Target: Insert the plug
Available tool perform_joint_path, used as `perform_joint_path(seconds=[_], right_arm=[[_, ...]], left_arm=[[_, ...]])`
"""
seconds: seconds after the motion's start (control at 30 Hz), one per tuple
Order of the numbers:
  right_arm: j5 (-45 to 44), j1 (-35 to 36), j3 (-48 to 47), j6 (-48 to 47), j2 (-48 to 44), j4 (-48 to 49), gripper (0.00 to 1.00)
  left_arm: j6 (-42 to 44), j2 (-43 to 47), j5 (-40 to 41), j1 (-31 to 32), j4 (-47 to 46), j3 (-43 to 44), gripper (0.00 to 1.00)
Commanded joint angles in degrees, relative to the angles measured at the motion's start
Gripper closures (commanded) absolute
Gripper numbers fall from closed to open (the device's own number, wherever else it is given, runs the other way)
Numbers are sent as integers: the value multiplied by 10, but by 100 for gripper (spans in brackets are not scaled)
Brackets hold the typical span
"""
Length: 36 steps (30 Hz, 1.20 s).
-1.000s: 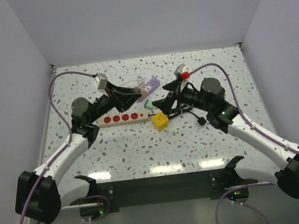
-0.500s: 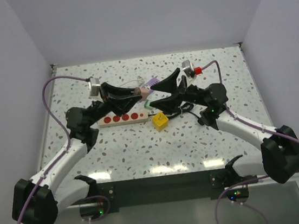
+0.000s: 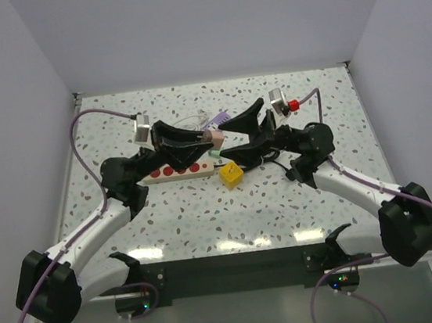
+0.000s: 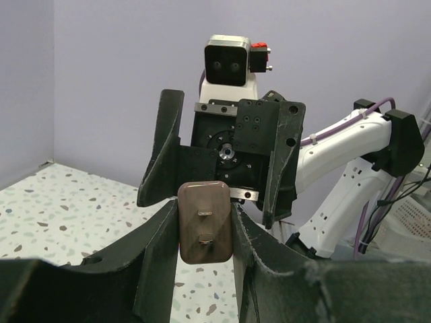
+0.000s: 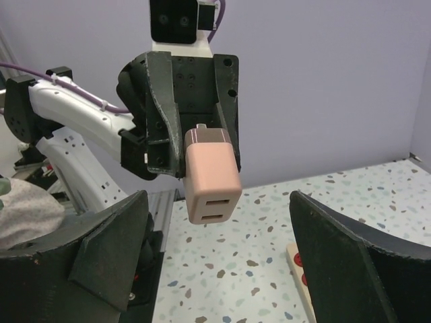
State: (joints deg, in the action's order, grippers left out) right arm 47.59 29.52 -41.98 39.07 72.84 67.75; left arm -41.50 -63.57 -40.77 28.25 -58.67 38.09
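The left gripper [image 3: 204,137] is closed on the plug [image 4: 205,229], a pinkish-tan block pinched by its sides between the fingers [image 4: 158,262]. In the left wrist view its two metal blades face that camera. In the right wrist view its far face, with two slots, points at the opposite arm.

The right gripper [image 3: 228,142] is spread wide and holds nothing, and the plug hangs just in front of its gap without touching either finger.

Over the last second both arms rise further above the table surface. The right gripper lifts away from the yellow block [image 3: 231,174], and the left arm carries the plug a little further towards the centre. The two grippers now face each other in mid-air, with the plug well above the table [image 3: 206,210].

This looks like a handover or a regrasp rather than an insertion. As held, the blades point back along the left gripper, so they cannot go into a socket from this grip. The right gripper appears placed to take the block by its slotted end.

The power strip [image 3: 174,170], with its row of red sockets, lies flat below and to the left of the grippers, and nothing is plugged into it yet.
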Motion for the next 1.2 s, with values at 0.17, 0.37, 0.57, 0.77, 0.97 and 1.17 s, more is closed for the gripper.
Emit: perform_joint_path(seconds=[0.17,0.37,0.57,0.77,0.97,1.17], right_arm=[[8,0,8,-30,-38,9,14],[14,0,22,-34,-51,26,41],[8,0,37,-39,-58,62,60],[2,0,37,-36,-51,80,70],[-13,0,44,-29,-42,107,100],[-18,0,47,-21,-38,116,100]], left_arm=[[-13,-22,-16,31,-54,45,100],[-13,-35,-17,35,-65,50,100],[-27,-51,-34,40,-86,52,100],[-43,-61,-47,44,-104,52,100],[-46,-78,-56,50,-104,58,100],[-33,-90,-62,51,-87,66,68]])
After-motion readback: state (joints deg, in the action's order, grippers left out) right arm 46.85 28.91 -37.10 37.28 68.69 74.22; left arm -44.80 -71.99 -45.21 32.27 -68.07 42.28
